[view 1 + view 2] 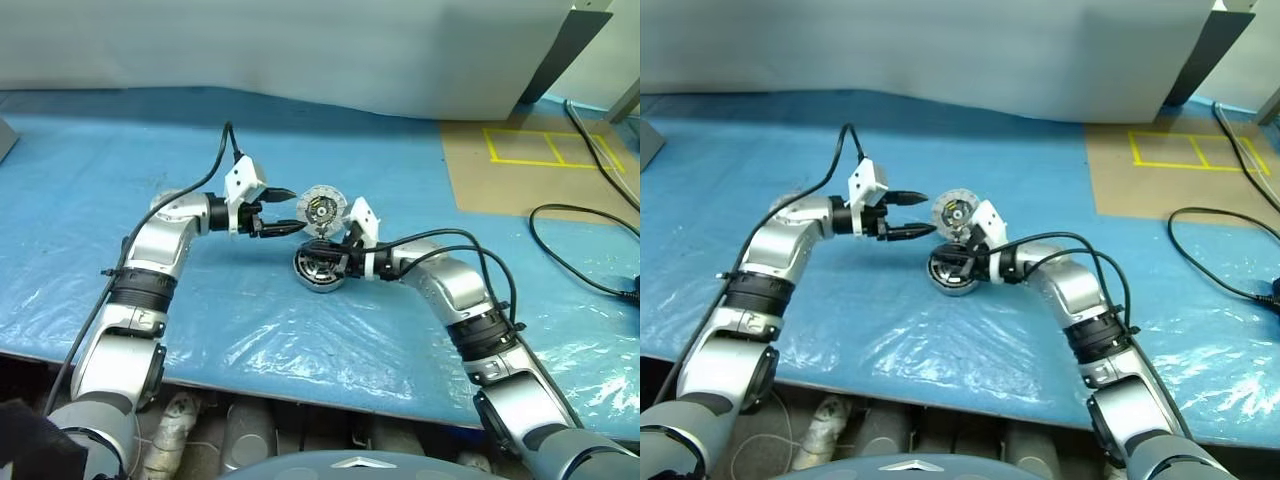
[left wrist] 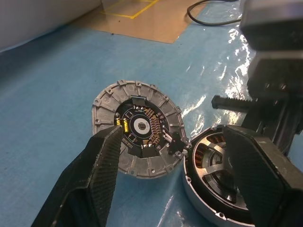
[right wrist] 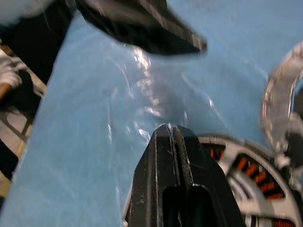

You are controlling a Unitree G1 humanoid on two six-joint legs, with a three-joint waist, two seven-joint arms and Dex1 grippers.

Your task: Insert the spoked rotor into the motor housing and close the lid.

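Observation:
The motor housing (image 1: 318,272), a round grey cup with copper windings, lies on the blue sheet. The spoked rotor (image 2: 215,160) sits inside it. The lid (image 1: 322,208) stands tilted at the housing's far rim, its inner face (image 2: 137,127) with dark centre and yellow marks turned toward my left gripper. My left gripper (image 1: 296,211) is open, with one finger (image 2: 94,179) on each side of the view toward the lid and nothing between them. My right gripper (image 1: 325,262) is shut and empty. Its tip (image 3: 170,130) rests over the housing's rim.
A brown board with yellow tape lines (image 1: 530,165) lies at the back right. Black cables (image 1: 575,255) loop on the right. The table's front edge (image 1: 300,385) runs close below the arms. A grey wall stands behind.

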